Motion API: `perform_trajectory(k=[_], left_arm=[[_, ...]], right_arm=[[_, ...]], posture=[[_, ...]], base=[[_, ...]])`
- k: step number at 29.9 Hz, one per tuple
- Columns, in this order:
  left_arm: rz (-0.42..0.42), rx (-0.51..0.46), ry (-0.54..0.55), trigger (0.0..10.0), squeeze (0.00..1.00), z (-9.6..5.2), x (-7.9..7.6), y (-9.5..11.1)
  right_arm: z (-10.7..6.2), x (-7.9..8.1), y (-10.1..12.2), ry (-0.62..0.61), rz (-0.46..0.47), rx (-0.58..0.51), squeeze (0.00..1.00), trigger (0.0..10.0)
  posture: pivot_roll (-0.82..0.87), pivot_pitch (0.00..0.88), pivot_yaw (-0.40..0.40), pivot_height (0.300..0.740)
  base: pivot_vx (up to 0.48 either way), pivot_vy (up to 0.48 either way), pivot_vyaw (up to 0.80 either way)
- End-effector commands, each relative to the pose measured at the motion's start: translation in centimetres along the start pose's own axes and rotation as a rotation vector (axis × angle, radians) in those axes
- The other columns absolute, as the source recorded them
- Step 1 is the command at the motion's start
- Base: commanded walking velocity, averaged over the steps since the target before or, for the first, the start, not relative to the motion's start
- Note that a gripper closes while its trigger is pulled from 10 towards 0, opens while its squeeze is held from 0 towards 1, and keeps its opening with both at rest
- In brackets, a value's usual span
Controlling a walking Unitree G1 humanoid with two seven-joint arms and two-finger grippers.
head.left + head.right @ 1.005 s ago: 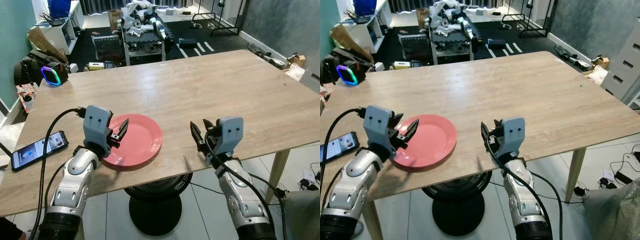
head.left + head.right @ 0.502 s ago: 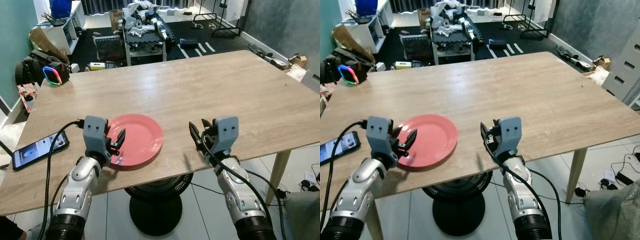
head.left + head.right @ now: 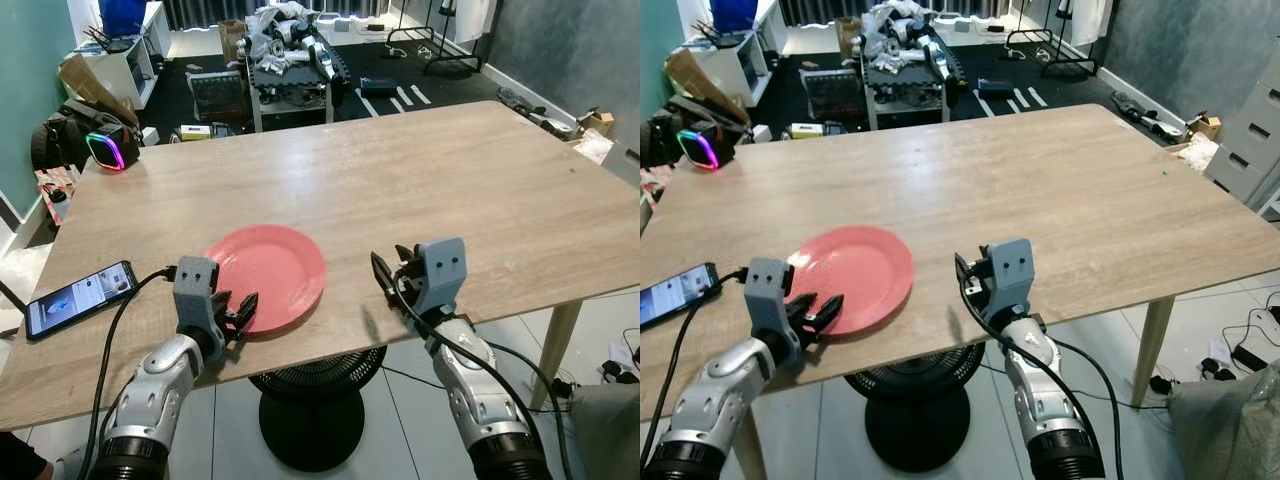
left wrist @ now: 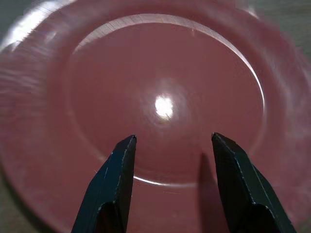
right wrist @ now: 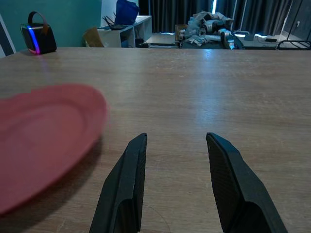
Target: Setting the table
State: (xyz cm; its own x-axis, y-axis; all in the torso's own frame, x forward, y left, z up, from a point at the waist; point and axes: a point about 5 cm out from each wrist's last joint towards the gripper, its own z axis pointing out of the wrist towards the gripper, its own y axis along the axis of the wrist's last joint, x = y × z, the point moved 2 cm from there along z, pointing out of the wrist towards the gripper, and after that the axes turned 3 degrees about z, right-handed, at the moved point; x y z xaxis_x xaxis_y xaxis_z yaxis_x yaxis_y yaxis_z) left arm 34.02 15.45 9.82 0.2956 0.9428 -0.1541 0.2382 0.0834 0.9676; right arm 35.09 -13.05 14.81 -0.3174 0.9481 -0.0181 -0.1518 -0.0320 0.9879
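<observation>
Your left gripper covers the near rim of the red plate, phone screen too small to read, worktop's right edge cut off.

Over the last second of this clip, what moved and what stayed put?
The left gripper has come down almost straight at the red plate, and now sits lower at the plate's near rim, fingers open and empty. The right gripper has eased back slightly, open. The plate, the phone and the wooden table stayed where they were.
</observation>
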Motion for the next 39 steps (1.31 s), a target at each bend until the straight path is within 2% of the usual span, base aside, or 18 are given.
perform_trajectory(k=[1,8,10,17,32,36,39], left_arm=[[-0.022,0.071,-0.003,10.0,0.00,-0.2,0.2,-1.5],[-0.050,0.110,-0.052,10.0,0.00,-0.4,-0.7,-2.2],[-0.066,0.130,-0.092,10.0,0.00,-0.4,-1.2,-2.5],[-0.119,0.139,-0.156,10.0,0.00,-0.4,-2.3,-2.5],[-0.124,0.107,-0.184,10.0,0.00,0.4,-2.7,-0.9],[-0.120,0.054,-0.180,10.0,0.00,0.5,-2.6,0.0],[-0.040,-0.066,-0.167,10.0,0.00,0.6,-2.4,2.4]], right_arm=[[0.1,0.1,0.3,0.007,-0.003,-0.011,0.00,10.0],[0.4,0.7,0.5,0.036,0.005,-0.013,0.00,10.0],[0.4,1.7,0.3,0.092,0.072,0.011,0.00,10.0],[0.4,3.5,-0.8,0.175,0.153,0.082,0.00,10.0],[0.6,2.7,0.3,0.145,0.123,0.044,0.00,10.0],[0.7,2.6,0.3,0.140,0.121,0.039,0.00,10.0],[0.6,2.5,0.4,0.136,0.122,0.035,0.00,10.0]], posture=[[-0.02,0.000,0.092,0.740],[-0.02,0.000,0.091,0.740],[-0.02,0.000,0.092,0.740],[-0.02,0.000,0.095,0.740],[-0.02,0.000,0.098,0.740],[-0.03,0.000,0.099,0.740],[-0.02,0.000,0.098,0.740]], base=[[0.000,0.000,0.00],[0.000,0.000,0.00],[0.000,0.000,0.00],[0.000,0.000,0.00],[0.000,0.000,0.00],[0.000,0.000,0.00],[0.000,0.000,0.00]])
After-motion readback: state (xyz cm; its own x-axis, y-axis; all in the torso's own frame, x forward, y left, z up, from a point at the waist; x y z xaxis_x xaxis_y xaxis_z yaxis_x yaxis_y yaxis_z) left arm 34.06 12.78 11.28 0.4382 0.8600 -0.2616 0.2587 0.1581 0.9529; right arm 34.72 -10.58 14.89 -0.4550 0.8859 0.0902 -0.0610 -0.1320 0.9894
